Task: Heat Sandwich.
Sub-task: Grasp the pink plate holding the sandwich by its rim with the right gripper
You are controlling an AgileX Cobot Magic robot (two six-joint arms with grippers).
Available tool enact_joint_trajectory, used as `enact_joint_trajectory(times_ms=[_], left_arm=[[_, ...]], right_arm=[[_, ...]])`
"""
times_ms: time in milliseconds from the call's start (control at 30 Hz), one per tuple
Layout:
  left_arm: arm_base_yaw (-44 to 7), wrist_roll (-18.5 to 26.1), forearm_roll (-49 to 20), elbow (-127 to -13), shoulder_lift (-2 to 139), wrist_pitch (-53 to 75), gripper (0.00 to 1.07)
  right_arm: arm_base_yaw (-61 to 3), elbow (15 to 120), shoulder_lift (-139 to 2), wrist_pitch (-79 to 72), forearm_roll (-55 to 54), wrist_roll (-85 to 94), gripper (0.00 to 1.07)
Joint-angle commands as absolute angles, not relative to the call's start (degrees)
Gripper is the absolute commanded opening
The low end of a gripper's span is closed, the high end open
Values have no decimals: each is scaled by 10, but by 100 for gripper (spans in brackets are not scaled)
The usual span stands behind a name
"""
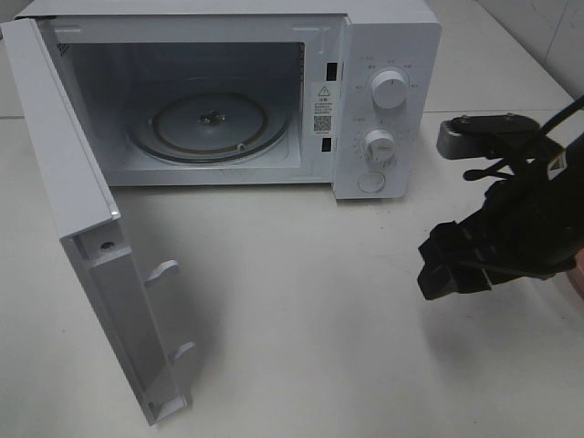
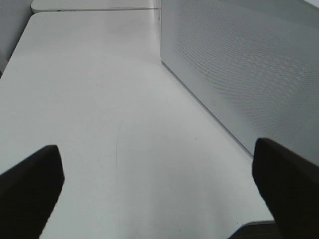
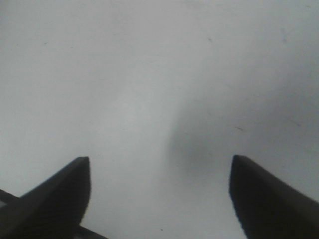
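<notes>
**Heating not started: door open, cavity bare, sandwich out of view**

Nearest, the right gripper (image 1: 443,263) is held low over the table (image 1: 301,347). Its dark, wedge-shaped jaws are spread wide and nothing is gripped between them. The left gripper (image 2: 154,149) is likewise seen fully spread and empty, beside a dotted white panel (image 2: 239,64) that is probably the door's outer face.

The table is matte white, flat and lightly scuffed. The door (image 1: 82,182) is swung fully out, with two moulded plastic latch hooks (image 1: 164,269) showing.

Further back, the round, ribbed glass turntable (image 1: 214,123) is seen bare inside the boxy white microwave (image 1: 383,46). Two round knobs (image 1: 391,89) are set on its panel.

The sandwich is not found in any view. Only the opening is judged done. Fetching, loading, closing and dial setting are left.
</notes>
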State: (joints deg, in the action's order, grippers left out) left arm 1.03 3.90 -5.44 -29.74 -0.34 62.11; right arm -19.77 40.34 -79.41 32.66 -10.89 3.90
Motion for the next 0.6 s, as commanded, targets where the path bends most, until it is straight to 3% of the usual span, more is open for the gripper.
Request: enact_joint_trajectory(times_ms=[33, 300, 600], left_arm=[[12, 37, -58, -297, -16, 614, 98], [12, 37, -58, -297, -16, 614, 98], [12, 37, -58, -297, -16, 614, 98]], right_arm=[[-168, 410, -779, 371, -84, 34, 95], [-94, 454, -777, 472, 9, -11, 92], [-36, 476, -795, 478, 42, -18, 91]])
